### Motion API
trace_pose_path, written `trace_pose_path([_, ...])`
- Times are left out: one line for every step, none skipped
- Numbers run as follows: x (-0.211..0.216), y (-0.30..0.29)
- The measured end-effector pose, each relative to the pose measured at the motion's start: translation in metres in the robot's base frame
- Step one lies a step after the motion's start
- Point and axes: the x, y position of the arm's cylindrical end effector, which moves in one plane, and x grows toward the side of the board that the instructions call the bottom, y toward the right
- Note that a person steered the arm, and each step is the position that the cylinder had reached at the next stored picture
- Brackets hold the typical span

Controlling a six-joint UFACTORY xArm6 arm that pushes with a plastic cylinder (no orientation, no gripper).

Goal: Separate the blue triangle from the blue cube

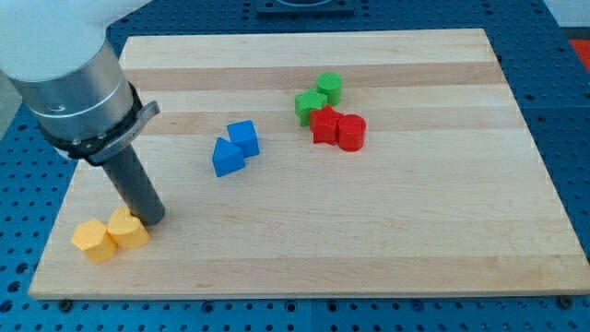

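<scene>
my tip (pixel 153 219) is sitting on the pale wooden board (pixel 415 249), holding nothing, touching the yellow heart block (pixel 127 228) near the left; the blue triangle block (pixel 227 158) is touching the blue cube block (pixel 244 138), well apart to the right.

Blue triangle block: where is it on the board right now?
The blue triangle block sits left of the board's centre, touching the blue cube at its upper right; my tip is far off toward the view's lower left.

Bare board (pixel 304 249) between yellow blocks (pixel 111 235) and blue pair (pixel 234 148)
</scene>
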Motion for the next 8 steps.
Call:
trace_pose_path([0.004,0.000])
trace_pose_path([-0.025,0.028])
trace_pose_path([-0.037,0.052])
trace_pose_path([-0.045,0.052])
trace_pose_path([-0.048,0.040])
trace_pose_path([-0.053,0.030])
trace_pose_path([-0.086,0.008])
trace_pose_path([-0.104,0.029])
